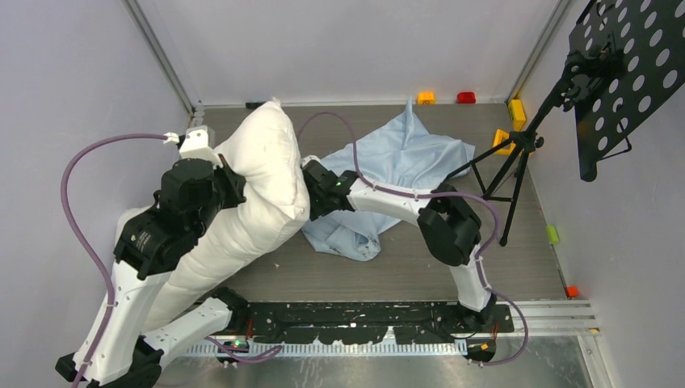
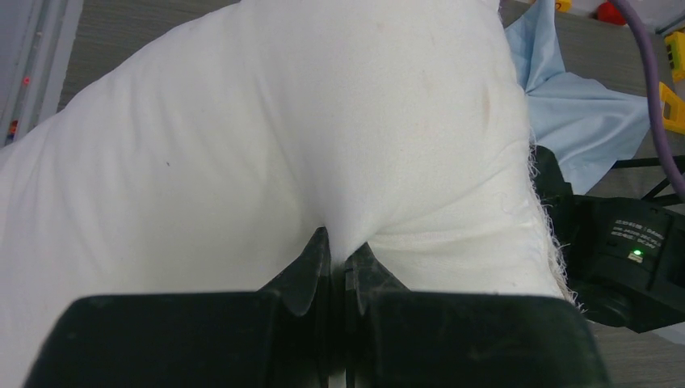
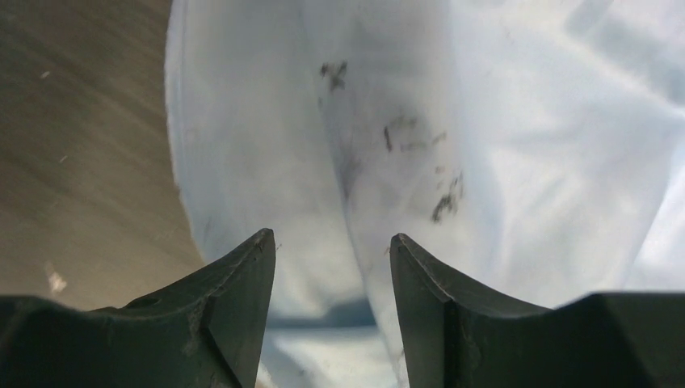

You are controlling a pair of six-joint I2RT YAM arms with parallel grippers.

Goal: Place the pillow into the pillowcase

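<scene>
The pillow (image 1: 266, 174) is large, plump and white, and lies diagonally from the back centre to the near left, held up by my left gripper. My left gripper (image 2: 339, 252) is shut on a pinch of the pillow (image 2: 323, 121) fabric; in the top view its fingers are buried in the pillow's side. The pillowcase (image 1: 404, 158) is light blue, crumpled and smudged, and lies on the table right of the pillow. My right gripper (image 3: 332, 242) is open just above the pillowcase (image 3: 420, 145), holding nothing. In the top view it (image 1: 317, 192) sits against the pillow's right edge.
A black tripod (image 1: 517, 166) holding a perforated black panel (image 1: 630, 73) stands at the right. Small coloured blocks lie along the back wall (image 1: 426, 98) and right edge (image 1: 552, 234). Grey walls close in the left, back and right. The right arm's body shows in the left wrist view (image 2: 622, 250).
</scene>
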